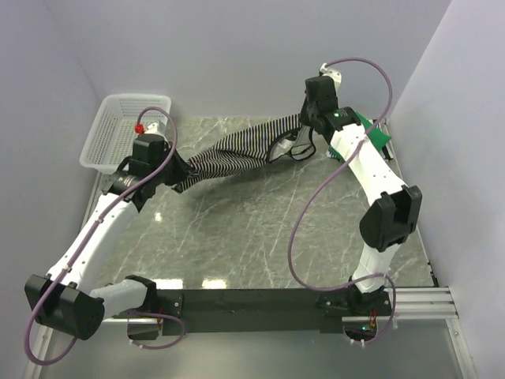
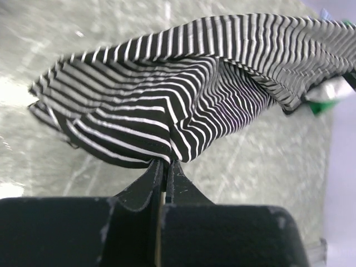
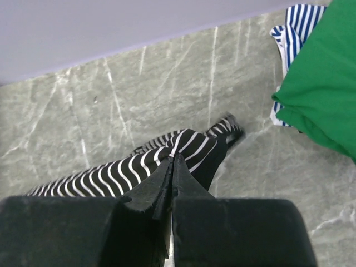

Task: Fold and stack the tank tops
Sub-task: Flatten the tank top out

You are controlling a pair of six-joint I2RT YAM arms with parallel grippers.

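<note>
Black-and-white striped tank top (image 1: 237, 154), top view: it is strung between both arms, starting just right of the white mesh basket (image 1: 101, 134) and running well to the right of it. The left gripper (image 1: 180, 175) holds the end nearest the basket and the right gripper (image 1: 310, 126) the far end. The span sags and twists over the grey veined table (image 1: 237, 237). The green tank top (image 1: 372, 133) lies farther from the basket, beyond the right gripper.

Left wrist view: the left gripper (image 2: 164, 164) has its jaws pressed together on a thin fold of the striped tank top (image 2: 167, 100). The knit is soft and limp, billowing into a loose pouch with curving stripes.

Right wrist view: the right gripper (image 3: 172, 161) is likewise pinched on an edge of the striped tank top (image 3: 139, 167). On the side away from the basket, the green tank top (image 3: 322, 83), plain and folded, rests on the blue-and-white striped tank top (image 3: 295, 22).

Assessment: the step appears to be spreading the garment for folding. Recommended: draw both ends apart evenly to remove the twist, then lower them together so the cloth lands flat, not bunched.
</note>
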